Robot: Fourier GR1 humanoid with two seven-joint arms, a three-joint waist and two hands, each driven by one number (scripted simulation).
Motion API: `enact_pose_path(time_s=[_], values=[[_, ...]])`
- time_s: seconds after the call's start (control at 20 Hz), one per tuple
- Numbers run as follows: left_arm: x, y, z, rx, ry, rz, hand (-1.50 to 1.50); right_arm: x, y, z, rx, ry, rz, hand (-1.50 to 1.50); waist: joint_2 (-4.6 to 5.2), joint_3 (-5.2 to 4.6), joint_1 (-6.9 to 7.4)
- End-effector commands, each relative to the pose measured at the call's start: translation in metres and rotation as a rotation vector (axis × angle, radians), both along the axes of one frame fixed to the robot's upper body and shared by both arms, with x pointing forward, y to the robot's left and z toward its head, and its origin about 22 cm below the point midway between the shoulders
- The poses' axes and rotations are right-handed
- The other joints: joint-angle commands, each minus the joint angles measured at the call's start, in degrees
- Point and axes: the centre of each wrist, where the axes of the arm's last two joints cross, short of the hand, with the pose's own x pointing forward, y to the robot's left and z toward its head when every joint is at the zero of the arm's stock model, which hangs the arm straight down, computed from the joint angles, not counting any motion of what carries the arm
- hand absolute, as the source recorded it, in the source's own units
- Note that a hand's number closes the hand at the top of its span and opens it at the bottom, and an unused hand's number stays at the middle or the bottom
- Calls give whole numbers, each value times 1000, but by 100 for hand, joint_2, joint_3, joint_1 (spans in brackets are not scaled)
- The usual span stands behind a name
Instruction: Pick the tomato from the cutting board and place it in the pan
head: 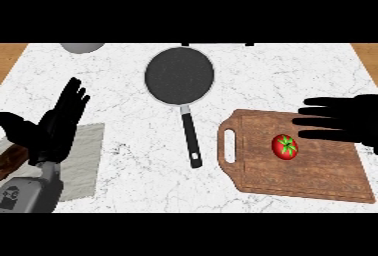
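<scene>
- One tomato [285, 147] lies on the cutting board [317, 175], untouched.
- Right hand [343, 122] hovers just above-right of it, fingers straight and spread, holding nothing — poised to grasp.
- Pan [179, 75] waits left; left hand [63, 122] rests open.

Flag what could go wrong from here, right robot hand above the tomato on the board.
1. The tomato is round and lies free on the cutting board; the open right robot hand could nudge it so it rolls away.
2. The frying pan lies well to the left, so the carry is long and crosses its rim, which a low pass might bump.
</scene>
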Motion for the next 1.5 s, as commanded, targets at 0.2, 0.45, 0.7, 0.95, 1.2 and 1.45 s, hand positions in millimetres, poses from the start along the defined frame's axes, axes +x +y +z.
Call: enact_pose_path(time_s=[0.2, 0.45, 0.7, 0.95, 1.2, 1.45], values=[[-3, -22, 12, -7, -7, 5, 0, -23, 11, -8, -30, -139, -1, -150, -13, 2, -19], [-19, -7, -7, 4, 1, -1, 0, -41, 13, -33, 31, -90, 26, -150, -9, 2, -12], [-17, 0, 8, 4, 0, -8, 0, -39, 38, -49, -27, -113, -31, -150, -2, 1, 40], [-11, 9, 0, -4, 13, -18, 0, -34, 48, -36, -61, -133, -80, -150, 1, -1, 31], [0, 11, 24, 5, -2, -28, 0, -26, 44, -64, -40, -111, -73, -150, 5, 2, 30], [-1, -2, -9, 0, 4, -18, 0, -4, 68, -79, -89, -117, -71, -150, 14, 1, 45]])
